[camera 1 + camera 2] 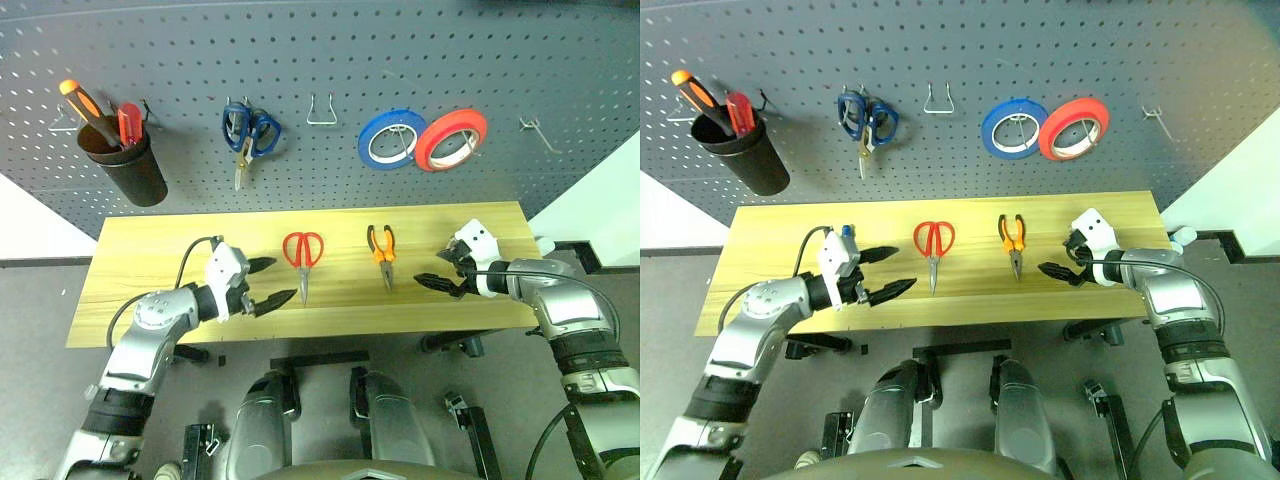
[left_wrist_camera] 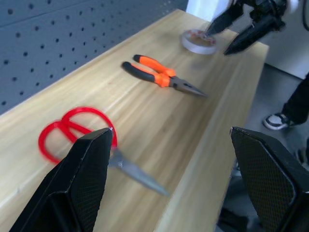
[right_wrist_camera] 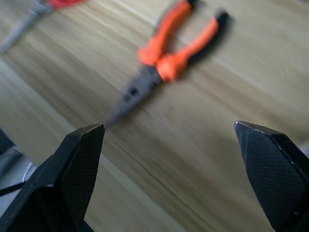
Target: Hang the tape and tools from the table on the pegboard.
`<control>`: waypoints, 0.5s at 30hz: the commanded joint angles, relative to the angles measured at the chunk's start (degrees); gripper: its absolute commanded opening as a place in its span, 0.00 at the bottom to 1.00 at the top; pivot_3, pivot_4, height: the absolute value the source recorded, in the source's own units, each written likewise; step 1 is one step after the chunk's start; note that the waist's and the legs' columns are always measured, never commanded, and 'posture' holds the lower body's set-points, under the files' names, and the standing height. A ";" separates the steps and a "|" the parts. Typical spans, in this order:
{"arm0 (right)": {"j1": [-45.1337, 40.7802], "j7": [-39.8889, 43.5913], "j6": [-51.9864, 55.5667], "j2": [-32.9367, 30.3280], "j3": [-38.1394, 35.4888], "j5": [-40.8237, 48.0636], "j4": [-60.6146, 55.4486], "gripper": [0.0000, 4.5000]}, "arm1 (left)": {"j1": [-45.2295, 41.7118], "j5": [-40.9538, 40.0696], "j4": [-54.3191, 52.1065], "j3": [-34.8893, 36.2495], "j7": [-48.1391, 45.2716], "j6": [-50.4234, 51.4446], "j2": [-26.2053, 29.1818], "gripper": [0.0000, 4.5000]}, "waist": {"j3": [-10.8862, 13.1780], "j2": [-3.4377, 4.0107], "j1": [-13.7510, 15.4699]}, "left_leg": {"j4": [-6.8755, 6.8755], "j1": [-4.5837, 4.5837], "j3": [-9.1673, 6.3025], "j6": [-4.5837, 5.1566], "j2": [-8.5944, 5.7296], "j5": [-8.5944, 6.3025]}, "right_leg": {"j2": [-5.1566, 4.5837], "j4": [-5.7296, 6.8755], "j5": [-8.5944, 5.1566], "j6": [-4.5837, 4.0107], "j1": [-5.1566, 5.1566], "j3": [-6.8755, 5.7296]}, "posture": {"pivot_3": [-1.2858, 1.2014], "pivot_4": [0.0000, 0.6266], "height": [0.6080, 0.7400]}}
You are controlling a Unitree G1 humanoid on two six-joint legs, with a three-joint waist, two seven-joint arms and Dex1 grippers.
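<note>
The dark grey pegboard [image 1: 330, 70] fills the wall behind the table, its wire hooks [image 1: 320, 112] carrying blue-handled scissors [image 1: 248, 132], a blue roll [image 1: 390, 139] and a red-orange roll [image 1: 452, 139] that overlap each other. A black cup [image 1: 125, 160] hangs toward the board's left end with an orange-handled screwdriver [image 1: 82, 104] standing in it.

The light wooden table [image 1: 150, 260] stands just below the board. Near the middle of it lie the red-handled scissors [image 1: 303, 254], blades pointing toward the front edge. Between the middle and the right end lie the pliers [image 1: 382, 252], orange-and-black handles toward the board, nose toward the front edge.

The left claw [image 1: 270, 282] hangs over the table near the front edge, just left of the scissors, its black fingers spread wide and grasping nothing. The right claw [image 1: 440, 270] hovers near the table's right end, beside the pliers, likewise released and empty.

The tape [image 2: 199, 40], a pale ring, lies flat on the table at its right end, right by the right claw's fingertips.
</note>
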 commanded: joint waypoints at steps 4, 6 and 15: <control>-4.07 -3.52 -2.06 -1.75 -1.64 -2.78 4.72 1.00 | -8.25 2.68 4.77 -4.93 -0.38 0.78 -3.09 0.90 | 1.29 -0.03 -0.65 | 0.16 0.02 -0.02 0.01 0.01 0.00 | 0.01 0.10 0.00 0.01 0.04 -0.02 | 0.46 0.61 0.92; -5.49 -4.10 -3.13 -1.72 -1.50 -3.54 6.90 1.00 | -10.53 3.96 6.72 -6.05 0.04 0.66 -4.24 0.90 | 1.76 -0.10 -1.09 | 0.25 0.01 -0.05 0.03 0.01 -0.01 | -0.01 0.11 -0.04 0.09 0.09 -0.05 | 0.46 0.62 0.92; -17.54 -9.80 -7.49 0.58 2.98 -11.93 28.10 1.00 | -16.24 7.02 10.96 -8.88 1.76 2.15 -8.17 0.90 | 3.66 -0.22 -2.78 | 0.22 -0.02 -0.01 0.20 0.00 0.07 | 0.00 0.18 -0.01 0.10 0.07 -0.03 | 0.47 0.65 0.92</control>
